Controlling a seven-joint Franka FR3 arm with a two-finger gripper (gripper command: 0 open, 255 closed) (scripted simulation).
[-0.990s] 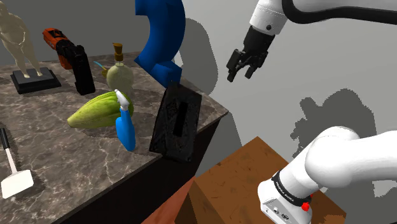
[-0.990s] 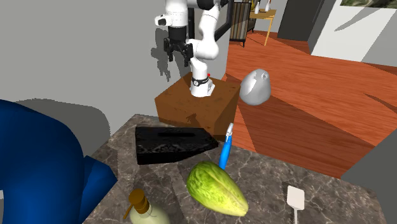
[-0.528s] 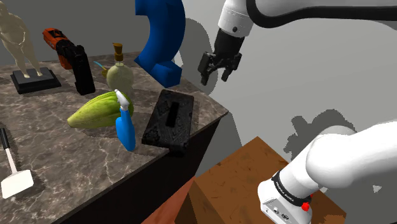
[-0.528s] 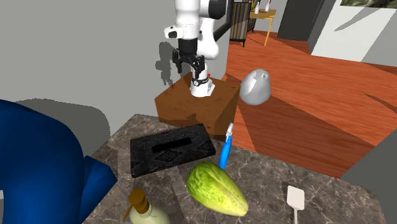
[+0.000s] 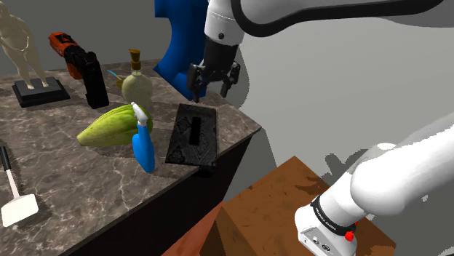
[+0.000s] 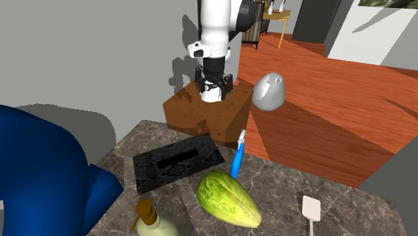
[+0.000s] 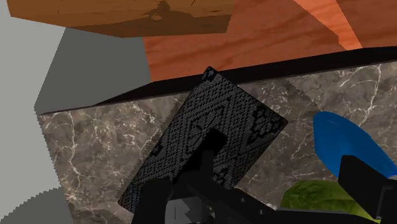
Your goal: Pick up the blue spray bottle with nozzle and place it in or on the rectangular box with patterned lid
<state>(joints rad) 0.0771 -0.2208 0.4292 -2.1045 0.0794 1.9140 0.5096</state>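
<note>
The blue spray bottle [image 5: 144, 150] with a white nozzle stands on the marble table, leaning against a green fruit [image 5: 108, 128]. Close to its right in the shoulder view lies the black rectangular box [image 5: 193, 135] with a patterned, slotted lid, flat at the table's corner. My gripper [image 5: 212, 80] hangs open and empty above the box's far end. In the second exterior view the gripper [image 6: 214, 84] is beyond the table, the box [image 6: 177, 161] left of the bottle [image 6: 238, 158]. In the wrist view the box [image 7: 213, 133] lies below, with the bottle [image 7: 343, 147] by one finger.
An olive bottle [image 5: 136, 85], a large blue curved object [image 5: 185, 44], a black and orange tool [image 5: 81, 67] and a pale statue [image 5: 23, 54] stand at the back. A white spatula [image 5: 14, 198] lies near the front edge. The brown stand [image 6: 207, 110] is beside the table.
The gripper swung from beyond the table's edge to the shoulder view's left, over the box. The box, tipped up on edge a second ago, has dropped flat.
</note>
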